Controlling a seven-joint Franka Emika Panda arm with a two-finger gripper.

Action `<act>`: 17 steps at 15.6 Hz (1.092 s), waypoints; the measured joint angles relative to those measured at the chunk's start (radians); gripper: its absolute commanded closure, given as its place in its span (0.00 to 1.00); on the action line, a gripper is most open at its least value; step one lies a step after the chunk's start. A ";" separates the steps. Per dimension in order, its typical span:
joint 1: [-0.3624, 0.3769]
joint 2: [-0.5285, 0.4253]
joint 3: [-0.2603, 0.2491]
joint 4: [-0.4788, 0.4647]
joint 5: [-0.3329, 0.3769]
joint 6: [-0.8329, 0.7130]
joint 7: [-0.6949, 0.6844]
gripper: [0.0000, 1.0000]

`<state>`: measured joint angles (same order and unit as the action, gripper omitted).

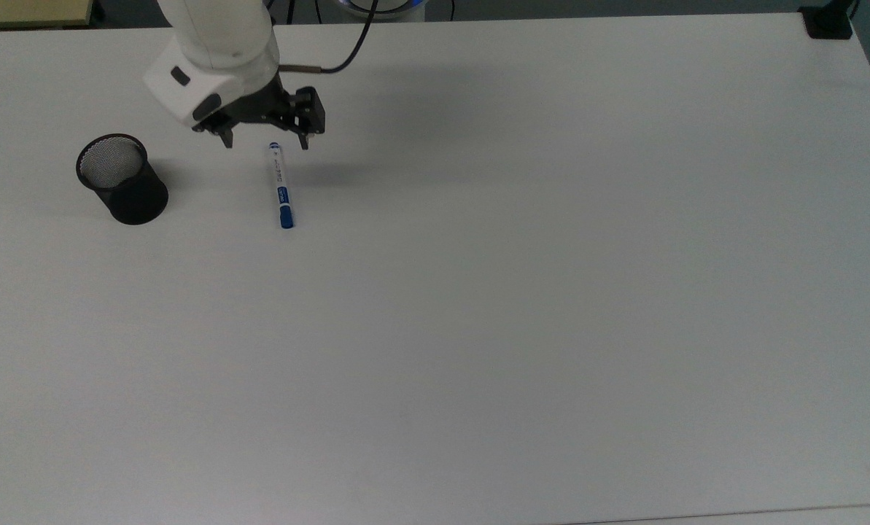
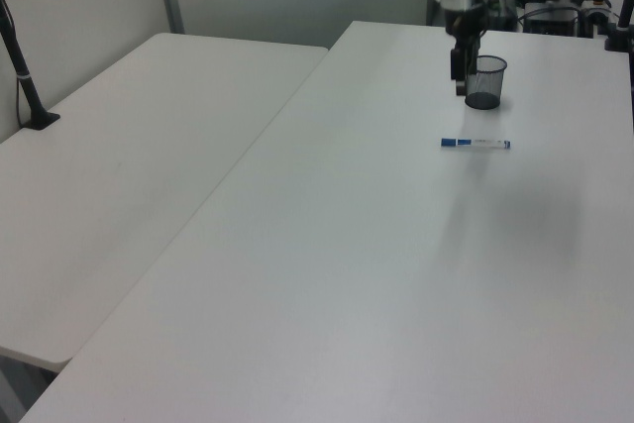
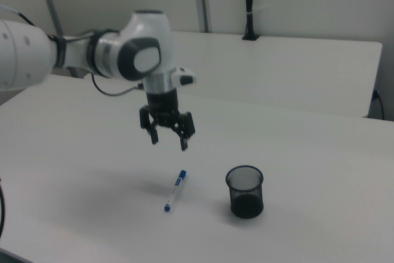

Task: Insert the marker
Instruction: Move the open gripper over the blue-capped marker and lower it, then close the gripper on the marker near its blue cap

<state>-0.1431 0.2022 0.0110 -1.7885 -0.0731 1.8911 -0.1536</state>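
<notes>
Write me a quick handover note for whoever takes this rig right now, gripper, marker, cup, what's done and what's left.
Gripper: open, empty, hovering above the table, over the marker's white end.
Marker: lying flat on the table, untouched, blue cap toward the top view's bottom.
Black mesh cup: upright, empty, to the marker's left in the top view.
Done: approach toward the marker.
Left: descend, grasp the marker, lift, carry it over the cup, insert.

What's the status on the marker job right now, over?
Gripper in the air above the table, jaws open, holding nothing. Marker lying flat, untouched. Mesh cup upright, apart from the marker. Nothing between them.
</notes>
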 measured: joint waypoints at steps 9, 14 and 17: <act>0.003 0.168 0.002 -0.024 -0.063 0.125 -0.001 0.56; 0.003 0.184 0.003 -0.024 -0.064 0.129 -0.001 0.59; 0.004 0.196 0.004 -0.024 -0.064 0.129 -0.001 0.61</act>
<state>-0.1390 0.3978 0.0150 -1.8128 -0.1369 2.0204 -0.1549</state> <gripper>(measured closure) 0.590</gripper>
